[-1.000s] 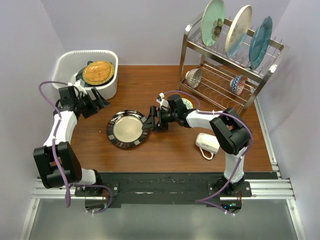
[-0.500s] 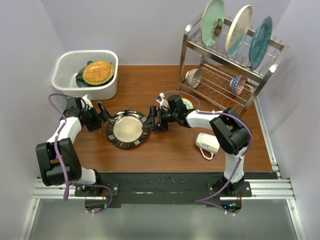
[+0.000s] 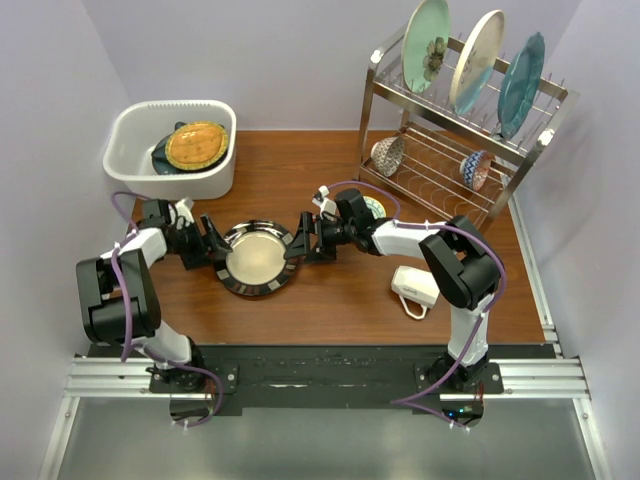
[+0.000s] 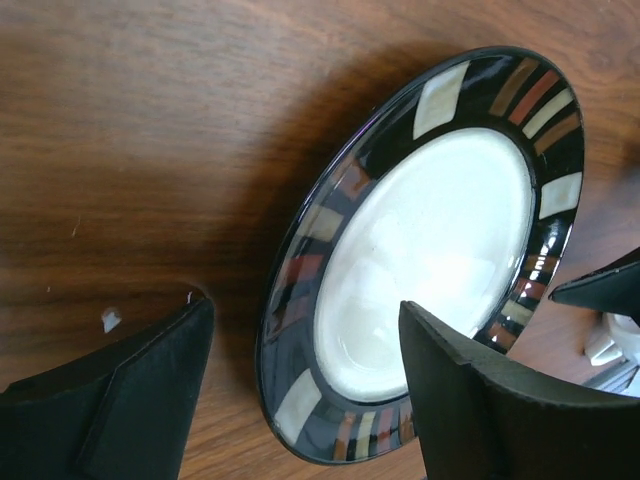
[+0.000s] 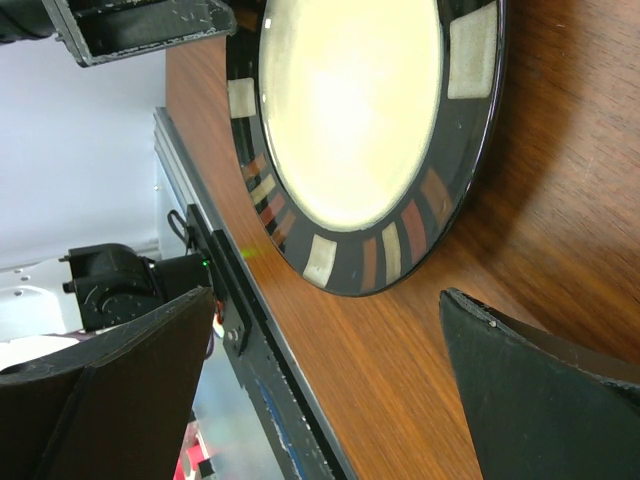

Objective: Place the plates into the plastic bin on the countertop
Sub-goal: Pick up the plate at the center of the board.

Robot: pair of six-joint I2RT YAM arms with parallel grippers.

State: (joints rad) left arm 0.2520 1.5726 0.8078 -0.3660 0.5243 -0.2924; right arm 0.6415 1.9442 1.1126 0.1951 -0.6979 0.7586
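On the countertop, left jaws and right jaws gape flanking the black-rimmed plate, plastic bin and dish rack beyond.

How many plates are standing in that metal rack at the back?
3, all upright in the top tier of the rack: pale green floral plate on the left, cream plate in the middle, teal plate on the right. None seems hidden behind them.

- Plate: glazed ceramic, glossy, black rim.
- Desk: reddish wood grain, smooth, faint sheen.
- Bin: white plastic, slightly translucent, matt.
- Rack: polished steel wire, shiny.
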